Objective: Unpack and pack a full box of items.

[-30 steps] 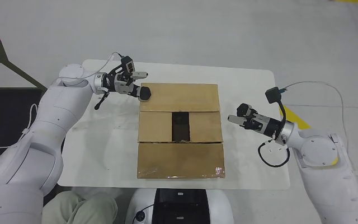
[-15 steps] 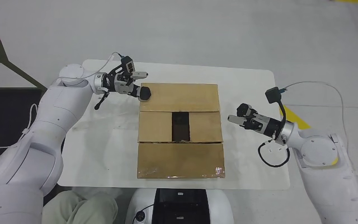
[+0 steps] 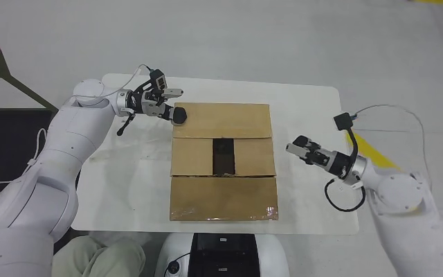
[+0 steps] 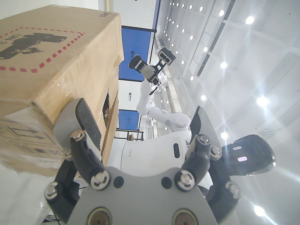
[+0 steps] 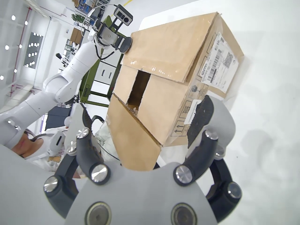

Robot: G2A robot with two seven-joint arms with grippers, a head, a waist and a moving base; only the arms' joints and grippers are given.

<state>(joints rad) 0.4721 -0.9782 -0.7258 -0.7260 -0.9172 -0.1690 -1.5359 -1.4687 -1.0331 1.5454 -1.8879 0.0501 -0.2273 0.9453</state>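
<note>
A cardboard box (image 3: 197,158) stands in the middle of the white bench (image 3: 131,180), its long sides running left to right in front of the robot. Its two big flaps are open. The far flap (image 3: 221,120) slopes up like half a roof, and the near flap (image 3: 223,198) tilts out toward the robot. Between them the two inner flaps (image 3: 256,156) lie folded down flat across the top. They do not quite meet, and a dark gap (image 3: 223,155) between them shows a strip of the inside, though not what is in there. A white label (image 5: 220,61) is stuck on the box's right end wall.

The left end effector (image 3: 174,103) is at the far left corner of the box, level with the top. Its fingers are spread wide with nothing between them. One black pad (image 5: 125,44) sits right against the corner of the far flap, and the other finger points away over the bare bench behind the box.

The right end effector (image 3: 292,145) hangs just off the right end of the box, about level with the inner flaps and facing them. A small strip of bench shows between it and the cardboard, so it touches nothing. Its fingers are also spread well apart and it holds nothing.
</note>
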